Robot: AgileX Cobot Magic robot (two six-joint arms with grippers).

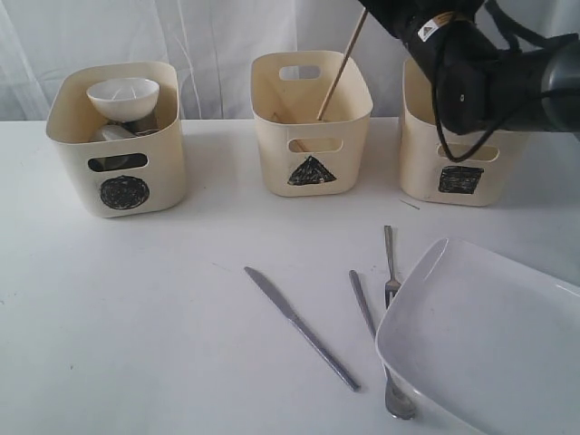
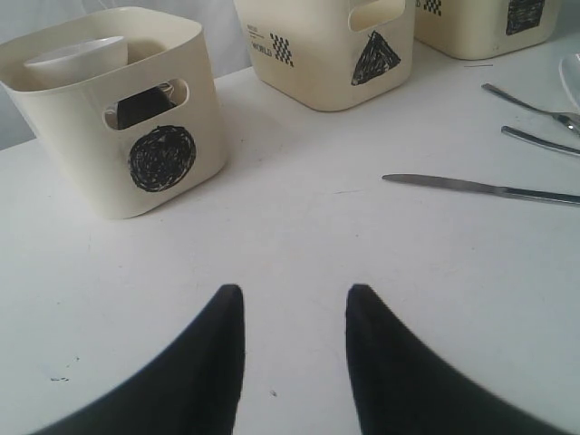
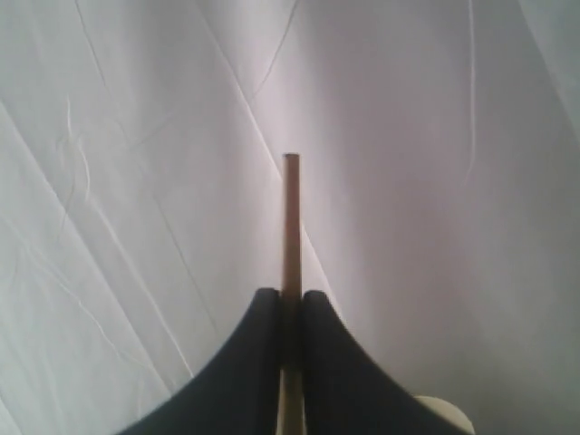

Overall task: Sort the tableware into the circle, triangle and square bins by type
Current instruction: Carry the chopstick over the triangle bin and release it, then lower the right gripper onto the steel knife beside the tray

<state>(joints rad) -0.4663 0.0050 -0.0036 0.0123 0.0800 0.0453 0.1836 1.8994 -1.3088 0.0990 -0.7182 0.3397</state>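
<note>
At the lower right of the frame lay the white plate (image 1: 489,335), a fork and a spoon (image 1: 391,263) at its left edge and the knife (image 1: 299,328) just left of them. Your left gripper (image 2: 294,304) hung released, jaws apart over the table (image 1: 136,317). Farther back stood the circle bin (image 1: 122,159) at left holding a white bowl (image 1: 123,98), the triangle bin (image 1: 313,136) mid-frame and the square bin (image 1: 421,172) at right. Your right gripper (image 3: 290,294) was clenched on a chopstick (image 1: 341,65) — its lower end inside the triangle bin.
</note>
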